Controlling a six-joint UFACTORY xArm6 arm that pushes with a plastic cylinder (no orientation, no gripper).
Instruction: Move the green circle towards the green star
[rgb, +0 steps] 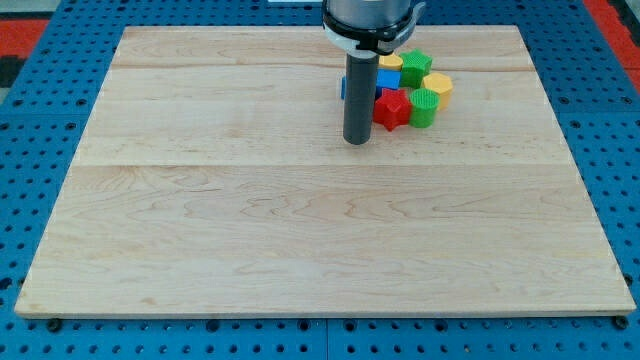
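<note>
So my tip is bare, just a rod with nothing to grasp, parked in front of the left end of the block cluster in the upper middle. The green circle sits right of the red star; the green star is just above. I'd swing around underneath and nudge upward gently. No readable writing anywhere.

The board is pale wood with fine grain, on a blue table with dark holes. The rod is dark grey. The blocks are green, red, yellow and blue.
</note>
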